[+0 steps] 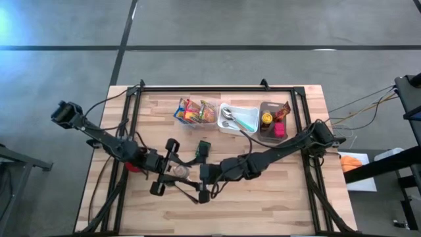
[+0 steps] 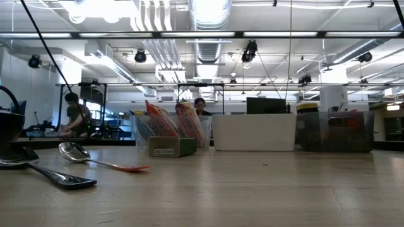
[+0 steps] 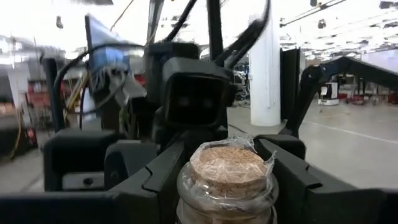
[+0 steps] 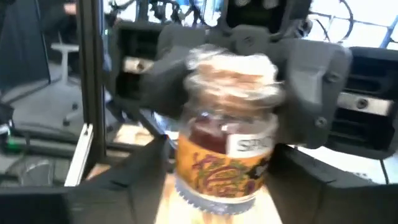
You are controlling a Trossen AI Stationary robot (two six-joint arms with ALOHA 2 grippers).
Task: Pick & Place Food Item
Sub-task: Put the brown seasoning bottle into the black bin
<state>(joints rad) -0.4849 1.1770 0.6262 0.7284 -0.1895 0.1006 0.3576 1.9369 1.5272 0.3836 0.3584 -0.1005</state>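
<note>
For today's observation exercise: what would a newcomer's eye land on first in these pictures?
The two arms meeting mid-table over a cork-topped jar, with the left pincer closed on it and the right pincer facing it. Next, the bins along the far edge, and a spoon lying near the low camera.

A wooden table [image 1: 276, 197] carries three bins along its far edge: one with colourful packets [image 1: 191, 111], a white tray [image 1: 252, 113] holding spoons, and a dark bin [image 1: 271, 107]. A small green box [image 1: 203, 149] sits in front of the packets. A spoon [image 2: 79, 153] lies near the low camera.
</note>
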